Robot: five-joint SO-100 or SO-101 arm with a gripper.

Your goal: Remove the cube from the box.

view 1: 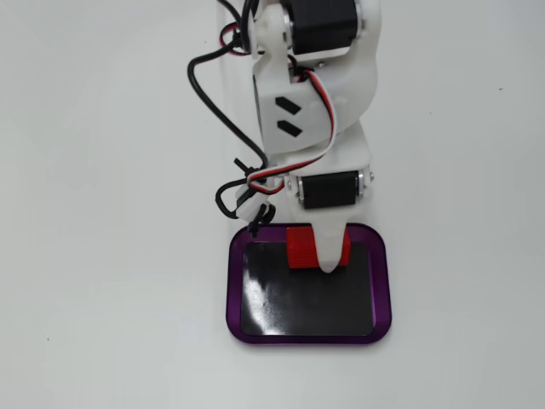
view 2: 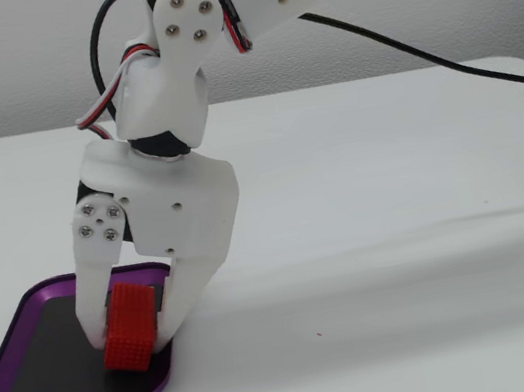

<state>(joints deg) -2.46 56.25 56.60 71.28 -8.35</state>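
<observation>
The white tool (view 2: 129, 333) reaches down into the box (view 2: 5, 348), and the cube (view 2: 129, 326) sits between its two fingers. In a fixed view from the side, one finger (view 2: 92, 297) stands against the cube's left face and the other finger (view 2: 185, 289) slants down against its right side, so the tool is closed narrow on the cube, gripping it across its short width. The cube stands tilted on edge, its lower end at or just above the black floor of the box; whether it touches the floor cannot be told.

In a fixed view from above and in front, the tool (view 1: 328, 256) comes down from the top of the picture, and one white finger (view 1: 326, 249) covers the middle of the cube (view 1: 300, 247), leaving red showing on both sides of it. The cube lies at the far edge of the box (view 1: 234, 290), close to the purple rim nearest the arm and roughly midway along that side. The rest of the black inside is bare and glossy, with light reflected on its left part.

The box rests flat on the white table (view 1: 102, 256). Black and red-white cables (view 1: 247, 183) loop beside the arm's wrist, above the box's far left corner.
</observation>
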